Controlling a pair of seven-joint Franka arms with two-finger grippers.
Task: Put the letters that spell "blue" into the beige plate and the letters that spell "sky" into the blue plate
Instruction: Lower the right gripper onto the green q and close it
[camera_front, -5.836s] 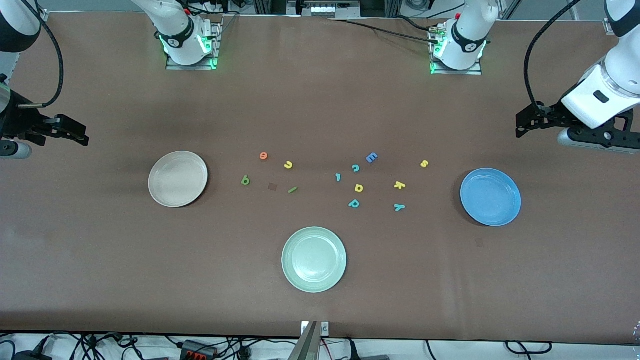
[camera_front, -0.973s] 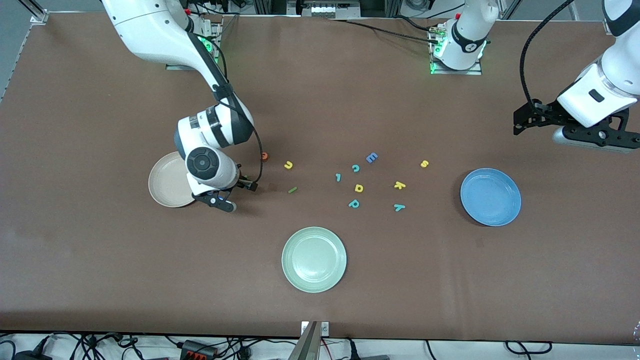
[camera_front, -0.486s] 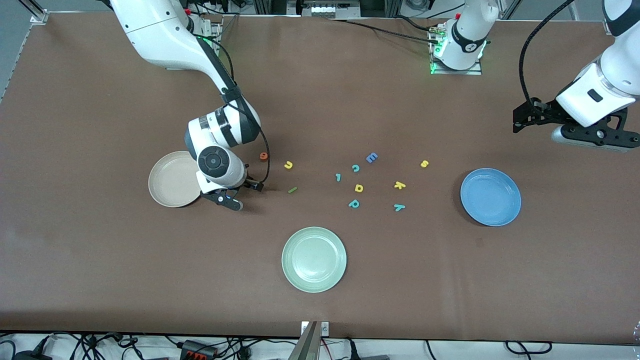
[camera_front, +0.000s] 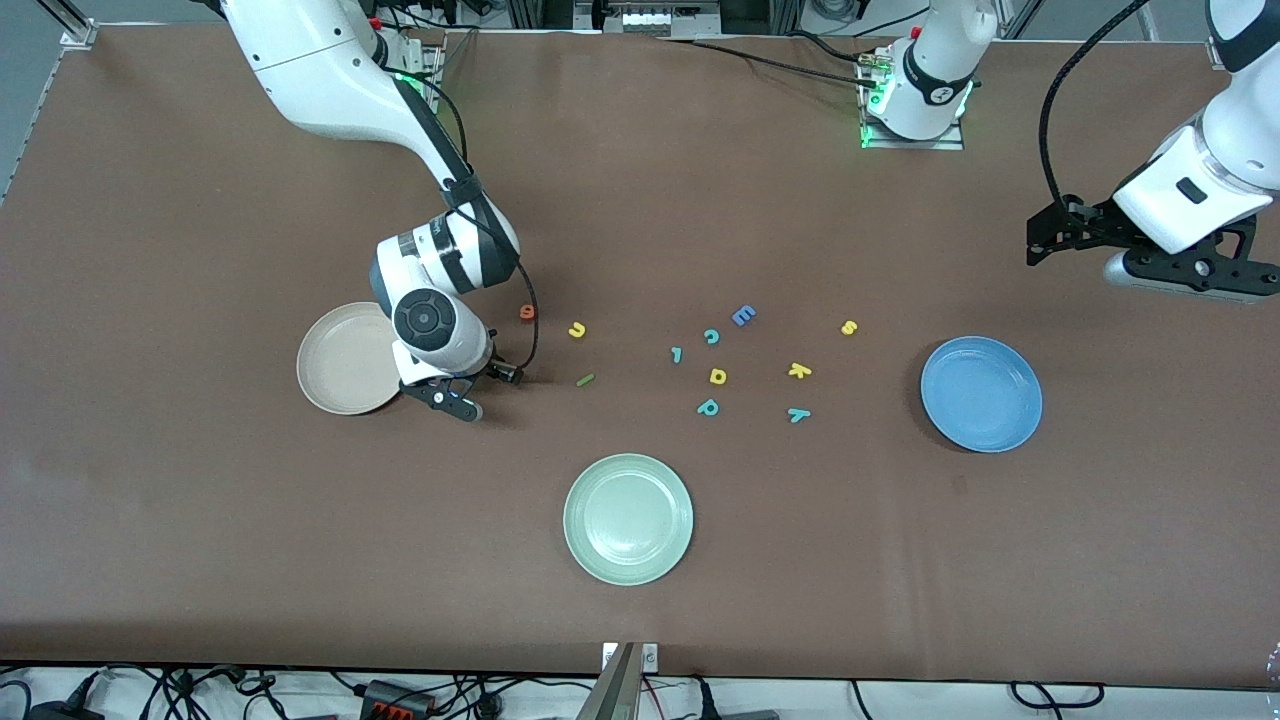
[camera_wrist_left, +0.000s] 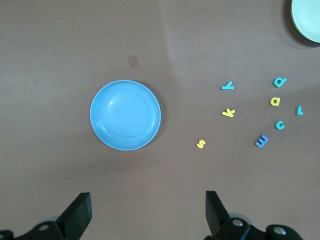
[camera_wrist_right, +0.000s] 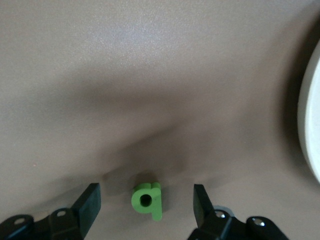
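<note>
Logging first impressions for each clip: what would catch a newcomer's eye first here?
The right hand, down on the brown table beside the round cream-beige plate, straddles the small green foam letter "b" with fingers apart. Bright foam letters lie scattered mid-table between that plate and the round mid-blue plate. The left hand waits, open, above the blue plate's end.

Green b (camera_wrist_right: 147, 200) flat on table, near beige plate (camera_wrist_right: 309, 120).
</note>
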